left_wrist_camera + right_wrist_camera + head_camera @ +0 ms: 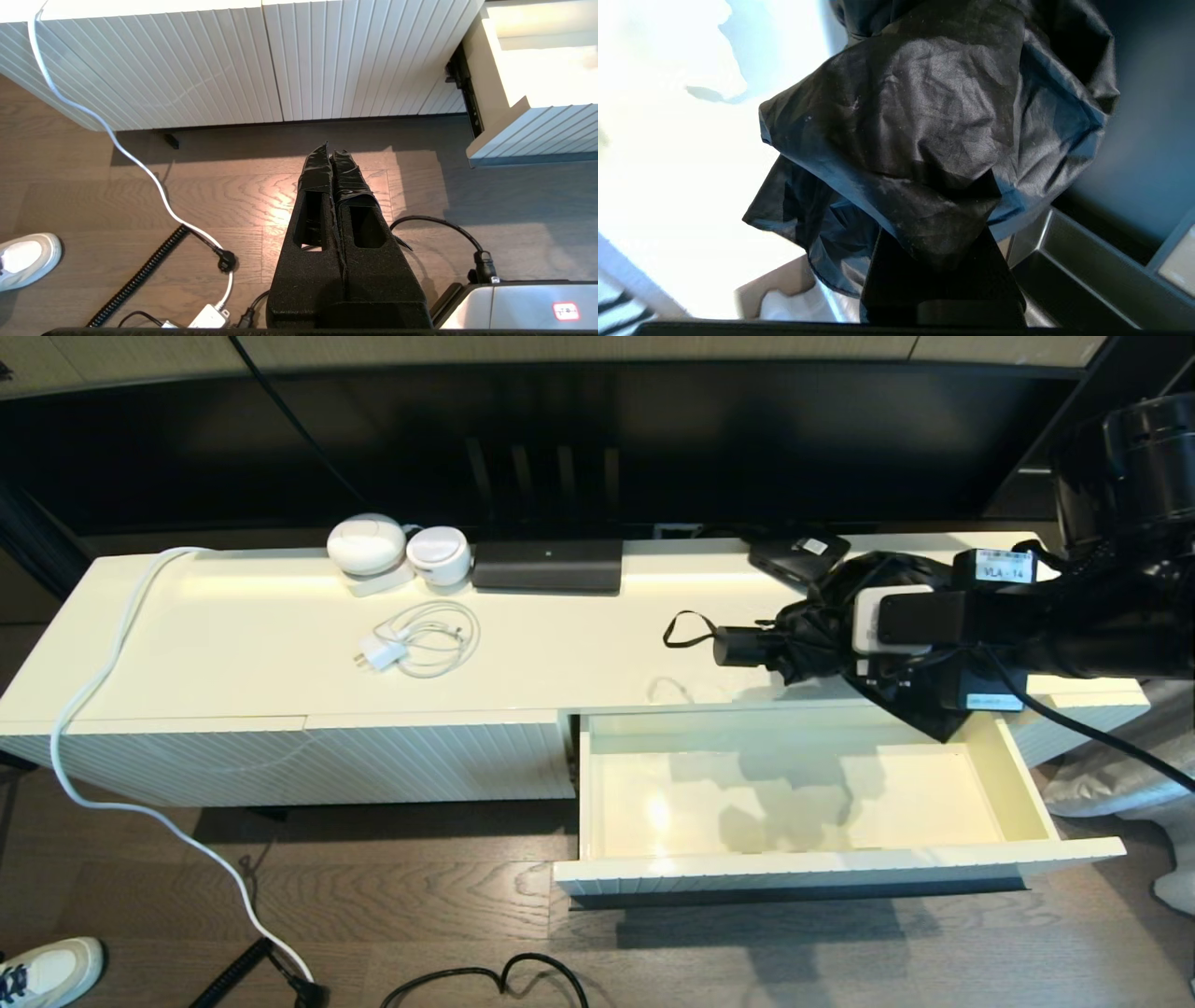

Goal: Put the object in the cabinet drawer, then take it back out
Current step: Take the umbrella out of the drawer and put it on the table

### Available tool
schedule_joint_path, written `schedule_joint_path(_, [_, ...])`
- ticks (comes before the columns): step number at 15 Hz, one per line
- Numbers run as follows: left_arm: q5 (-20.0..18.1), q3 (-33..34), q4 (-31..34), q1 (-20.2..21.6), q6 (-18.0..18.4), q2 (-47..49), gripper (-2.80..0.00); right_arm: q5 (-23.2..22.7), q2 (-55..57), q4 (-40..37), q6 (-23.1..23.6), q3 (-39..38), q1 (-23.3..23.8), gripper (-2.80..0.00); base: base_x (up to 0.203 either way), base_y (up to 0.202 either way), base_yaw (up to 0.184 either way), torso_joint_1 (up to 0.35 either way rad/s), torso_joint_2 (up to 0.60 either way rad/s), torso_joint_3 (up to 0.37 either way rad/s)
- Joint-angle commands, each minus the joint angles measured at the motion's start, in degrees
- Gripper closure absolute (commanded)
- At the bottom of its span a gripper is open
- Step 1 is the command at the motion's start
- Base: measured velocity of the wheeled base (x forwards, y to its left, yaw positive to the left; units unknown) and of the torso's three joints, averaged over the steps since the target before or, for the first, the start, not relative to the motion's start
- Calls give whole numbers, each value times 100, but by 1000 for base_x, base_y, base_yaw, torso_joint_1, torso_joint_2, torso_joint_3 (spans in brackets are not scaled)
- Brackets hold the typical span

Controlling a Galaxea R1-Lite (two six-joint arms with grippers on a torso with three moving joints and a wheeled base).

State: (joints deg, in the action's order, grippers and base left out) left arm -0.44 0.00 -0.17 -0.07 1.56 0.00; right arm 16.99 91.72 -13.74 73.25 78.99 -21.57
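The object, a black folding umbrella (794, 625), hangs over the right part of the cabinet top, its short handle (744, 646) and wrist loop (684, 631) pointing left. My right gripper (840, 639) is shut on its wrinkly fabric (924, 116), which covers the fingertips in the right wrist view. A flap of fabric droops over the back right corner of the cabinet drawer (840, 870), which is pulled out with a bare cream inside. My left gripper (331, 151) is shut on nothing, high over the wooden floor in front of the cabinet; the drawer's corner (523, 126) shows beside it.
On the cabinet top lie a coiled white charger cable (420, 642), two round white devices (369, 546), a long black device (548, 566) and a flat black box with a white label (794, 555). A white cable (93, 691) trails to the floor, near black cords and a shoe (51, 971).
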Motion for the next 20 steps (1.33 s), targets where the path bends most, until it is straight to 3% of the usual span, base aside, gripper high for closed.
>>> schedule_joint_path(1, [0, 9, 0, 7, 2, 9, 0, 5, 629, 112, 40, 304, 66, 0, 0, 0, 0, 0, 0, 0])
schedule_joint_path(5, [0, 9, 0, 7, 2, 9, 0, -3, 1357, 500, 107, 861, 315, 0, 0, 0, 0, 0, 0, 0])
schedule_joint_path(10, [0, 9, 0, 7, 2, 9, 0, -21, 1652, 798, 124, 881, 312, 0, 0, 0, 0, 0, 0, 0])
schedule_joint_path(11, [0, 9, 0, 6, 2, 9, 0, -14, 1653, 798, 139, 918, 296, -280, 0, 0, 0, 0, 0, 0])
schedule_joint_path(17, [0, 9, 0, 7, 2, 9, 0, -16, 1050, 567, 143, 953, 168, -280, 0, 0, 0, 0, 0, 0])
schedule_joint_path(20, [0, 9, 0, 1, 2, 9, 0, -16, 69, -350, 136, 752, -3, -280, 0, 0, 0, 0, 0, 0])
